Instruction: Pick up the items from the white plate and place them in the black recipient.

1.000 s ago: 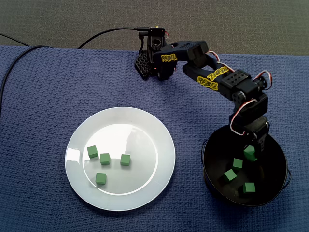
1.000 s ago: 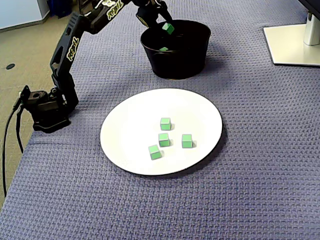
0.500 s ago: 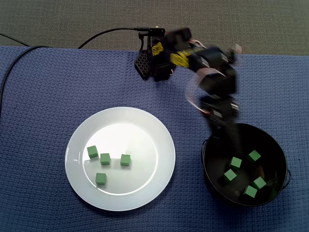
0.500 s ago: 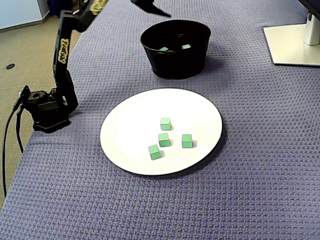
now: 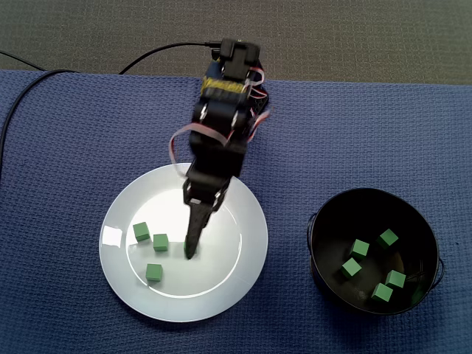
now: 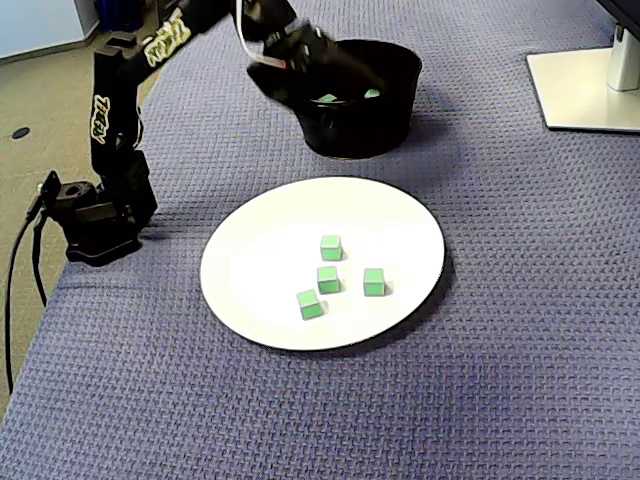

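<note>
- The black two-finger gripper [image 5: 192, 249] hangs nose-down over the round white plate [image 5: 228, 274] with no cube visible in it; whether its jaws are parted I cannot tell, since they read as one dark wedge in a fixed view and a blur in the other.
- Four small green cubes [image 6: 328, 279] lie on the plate below the gripper; one sits right under the fingertips, the rest close beside it.
- That crowding is probably the main risk: a finger coming down off-centre could land on a neighbour, or nudge it toward the rim.
- The plate looks slick; a cube may skate away from a closing finger, leaving the pinch empty.
- The round black bowl [image 5: 318, 221] stands well apart from the gripper and already holds five cubes; a shallow grip could drop the next one on the blue woven cloth [image 5: 74, 133] on the way across, and a low carry could clip the bowl's rim.
</note>
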Tool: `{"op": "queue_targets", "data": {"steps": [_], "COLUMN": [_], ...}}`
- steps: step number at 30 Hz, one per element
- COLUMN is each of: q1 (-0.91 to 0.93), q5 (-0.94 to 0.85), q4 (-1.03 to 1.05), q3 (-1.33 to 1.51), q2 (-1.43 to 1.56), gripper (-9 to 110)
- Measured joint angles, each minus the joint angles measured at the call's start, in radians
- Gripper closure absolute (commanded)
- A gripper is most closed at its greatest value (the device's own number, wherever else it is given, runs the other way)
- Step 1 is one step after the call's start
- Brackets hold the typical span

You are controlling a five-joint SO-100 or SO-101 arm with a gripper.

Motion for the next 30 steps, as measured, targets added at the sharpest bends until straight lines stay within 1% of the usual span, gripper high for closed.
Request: {"op": "queue_targets", "data": {"steps": [6, 18, 23, 30], "q1": [0.069, 0.170, 0.163, 0.112], "q5": [-0.069, -0.275, -0.362, -0.405], "q4": [0.078, 0.137, 0.135, 0.055], "q3": [0.006, 0.114, 0.118, 0.179], "q2": [-0.135, -0.239, -0.282, -0.322], "gripper": [58, 57, 58, 59]}}
